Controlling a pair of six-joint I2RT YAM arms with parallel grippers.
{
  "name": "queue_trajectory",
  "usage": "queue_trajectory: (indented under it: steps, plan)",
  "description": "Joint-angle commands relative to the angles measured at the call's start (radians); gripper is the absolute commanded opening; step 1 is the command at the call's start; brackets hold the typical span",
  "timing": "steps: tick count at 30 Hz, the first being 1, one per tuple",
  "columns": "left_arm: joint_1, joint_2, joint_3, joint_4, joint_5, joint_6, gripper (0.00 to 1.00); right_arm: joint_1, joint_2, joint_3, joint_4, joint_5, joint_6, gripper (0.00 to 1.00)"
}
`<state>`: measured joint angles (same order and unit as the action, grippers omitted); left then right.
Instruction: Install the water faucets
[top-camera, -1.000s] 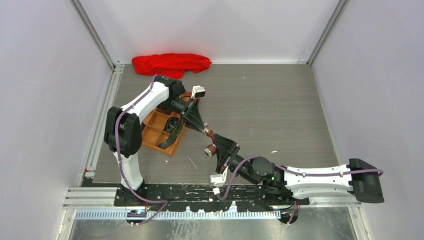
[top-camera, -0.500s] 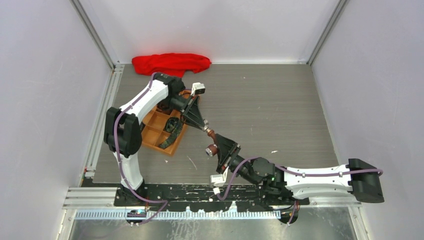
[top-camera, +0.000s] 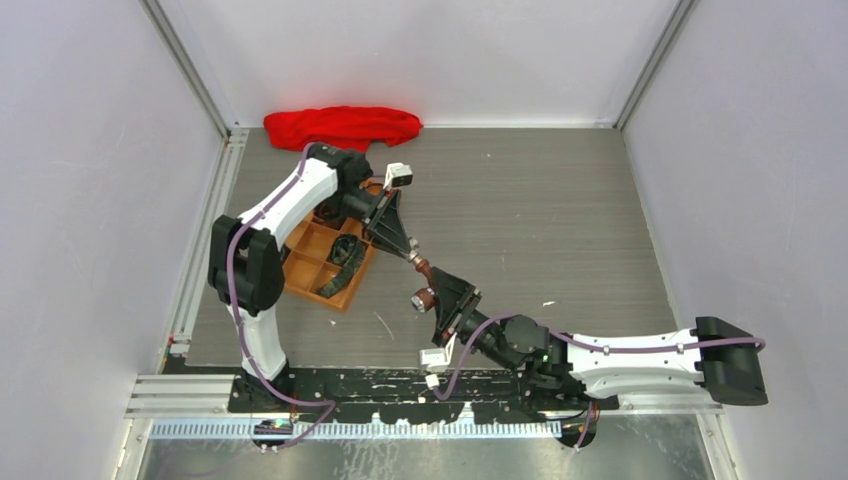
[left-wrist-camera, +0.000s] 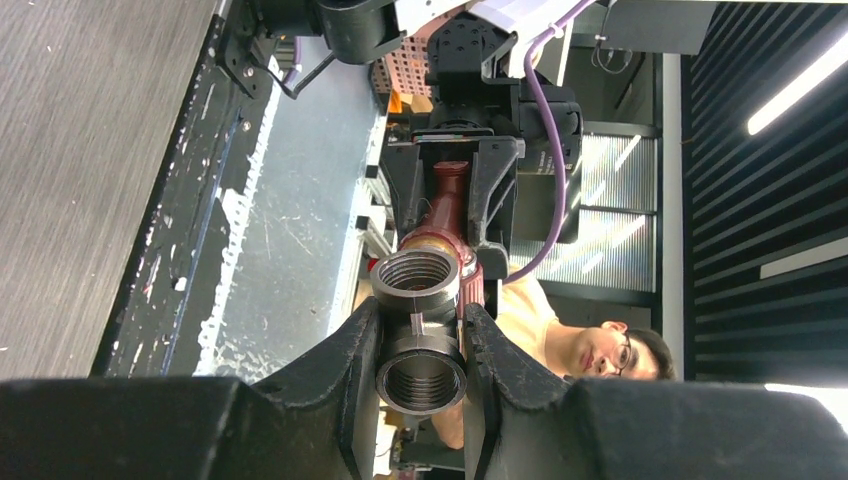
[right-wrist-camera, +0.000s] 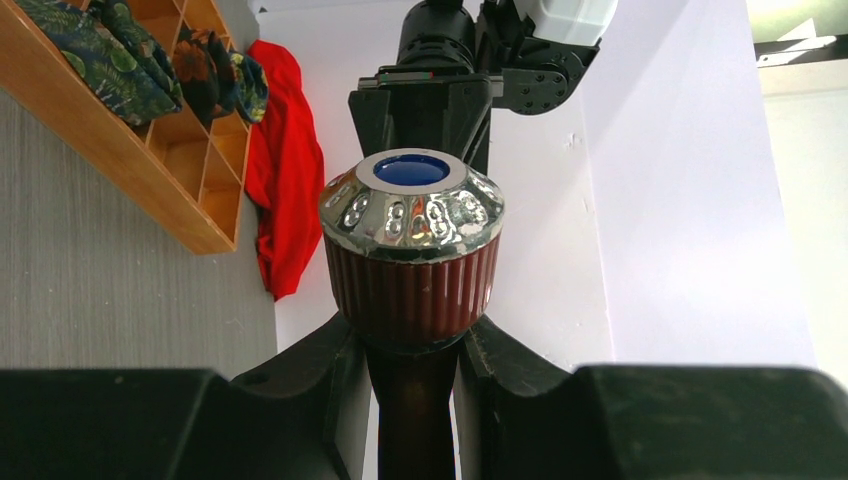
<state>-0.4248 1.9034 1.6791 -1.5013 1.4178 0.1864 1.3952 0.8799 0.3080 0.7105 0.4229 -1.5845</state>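
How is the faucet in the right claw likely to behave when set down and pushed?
Probably rigid and heavy for its size: the faucet looks metal. Its round ribbed body may let it roll. The chrome cap looks slippery.

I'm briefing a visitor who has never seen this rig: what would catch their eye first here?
In the middle, the right gripper clamps a reddish-brown faucet with a chrome, blue-capped knob, and the left gripper holds a dark threaded fitting at its other end. A red cloth lies bunched at the far edge of the table, behind a wooden compartment tray.
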Motion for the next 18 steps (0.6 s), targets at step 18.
queue_trajectory:
  steps: [18]
  plan:
    - [-0.029, -0.068, 0.008, -0.275, 0.285, 0.182, 0.00, 0.009, 0.057, 0.043, 0.176, 0.001, -0.056, 0.00]
